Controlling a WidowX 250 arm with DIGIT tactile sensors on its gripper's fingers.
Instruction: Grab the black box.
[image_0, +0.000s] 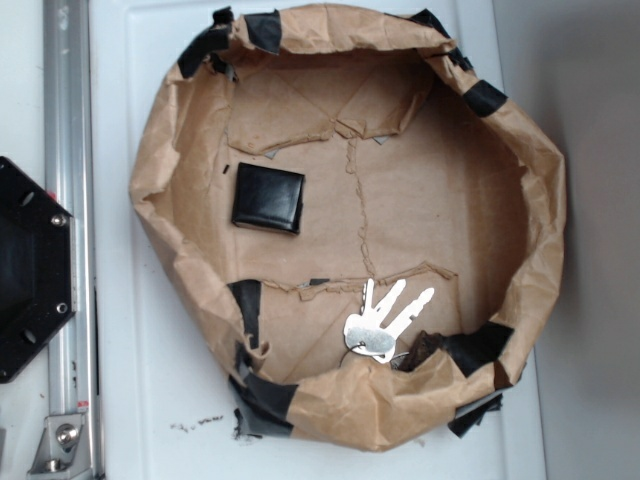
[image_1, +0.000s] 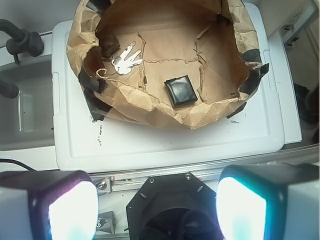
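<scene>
The black box (image_0: 268, 197) is small, flat, square and slightly glossy. It lies on the floor of a brown paper nest (image_0: 180, 130), left of centre in the exterior view. In the wrist view the black box (image_1: 180, 91) sits near the nest's front wall, far ahead of my gripper (image_1: 156, 210). My gripper is open, its two glowing fingers (image_1: 72, 212) wide apart at the bottom corners with nothing between them. It hangs high above the robot's base, well short of the nest. The exterior view does not show the gripper.
A bunch of silver keys (image_0: 385, 318) lies in the nest near a dark lump (image_0: 425, 348). Black tape strips (image_0: 262, 32) patch the paper rim. The nest rests on a white lid (image_1: 165, 142). A black hexagonal plate (image_0: 30, 265) and an aluminium rail (image_0: 68, 200) stand at the left.
</scene>
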